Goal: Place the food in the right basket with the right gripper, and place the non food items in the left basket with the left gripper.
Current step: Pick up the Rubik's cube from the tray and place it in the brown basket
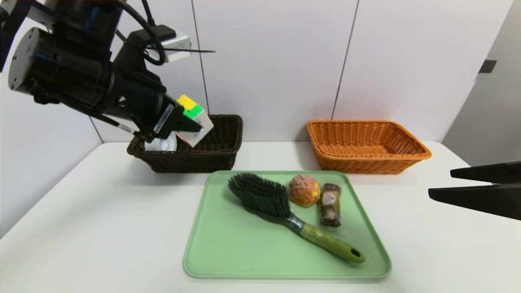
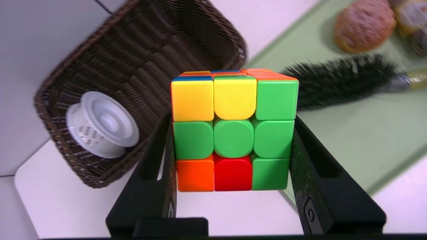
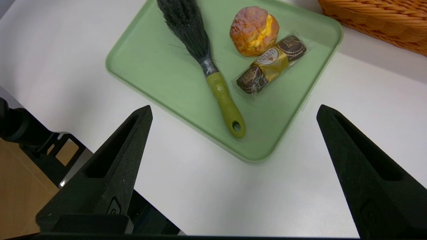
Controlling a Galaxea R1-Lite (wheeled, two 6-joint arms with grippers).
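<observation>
Your left gripper (image 2: 233,133) is clamped on the multicoloured puzzle cube (image 2: 233,131), one black finger on each side, cube up in the air by the near right corner of the rectangular dark brown woven wicker basket (image 1: 220,152). Inside that basket, at its left end, the white round plastic spool (image 2: 103,125) lies tipped on its side. Nothing sits betw. cube and basket opening; the basket's flared rim is the closest edge.

Your right gripper (image 3: 233,173) hangs parked at the right edge of the white bench (image 1: 101,211), fingers spread wide w/ nothing betw. them.

On the pale green rectangular plastic tray (image 1: 244,252), mid-bench in front of both baskets: black-bristled brush w/ green handle (image 1: 285,211) lying diagonally, bristles toward the dark basket. Just beside its bristles to the right, the bumpy orange-brown round bun (image 1: 304,190); next to that, the oblong dark brown snack in clear wrapper w/ yellow label (image 1: 330,204). The rectangular orange-tan woven wicker basket (image 1: 368,146) sits behind the tray's right corner, against the white wall panels (image 1: 276,61).
</observation>
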